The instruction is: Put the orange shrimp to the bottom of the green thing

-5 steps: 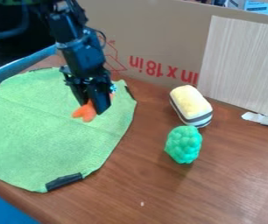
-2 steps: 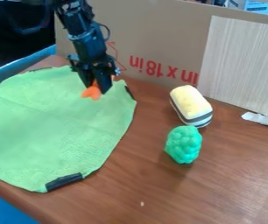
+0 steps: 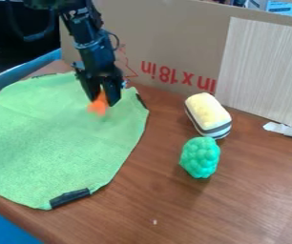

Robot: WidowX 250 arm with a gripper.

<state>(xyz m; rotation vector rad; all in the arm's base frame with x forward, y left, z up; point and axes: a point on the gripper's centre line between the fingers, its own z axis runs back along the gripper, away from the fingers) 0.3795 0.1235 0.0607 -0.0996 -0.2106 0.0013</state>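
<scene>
My tool (image 3: 104,102) hangs down over the far right part of the green cloth (image 3: 49,143), with the arm (image 3: 92,45) slanting in from beyond the cloth's far side. The orange shrimp (image 3: 98,106) is right at the lower end of my tool, over that same part of the cloth and blurred. I cannot tell whether my tool is clamped on the shrimp or apart around it, nor whether the shrimp touches the cloth.

The cloth lies flat on the brown table (image 3: 151,209), faintly creased. A strip of black tape (image 3: 69,198) sits on its near edge, and another dark piece (image 3: 140,100) marks its right edge, near the far end.

To the right of the cloth, well apart from it, I have a bumpy green bunch of grapes (image 3: 200,157). Also to the right of the cloth, just behind the grapes, lies a yellow and white toy (image 3: 208,114) with dark stripes.

Behind the cloth stands a cardboard sheet (image 3: 174,45) with red print. A pale wood-grain panel (image 3: 266,71) rises behind and to the right of the cloth, and a whitish strip (image 3: 286,130) lies at the panel's foot.
</scene>
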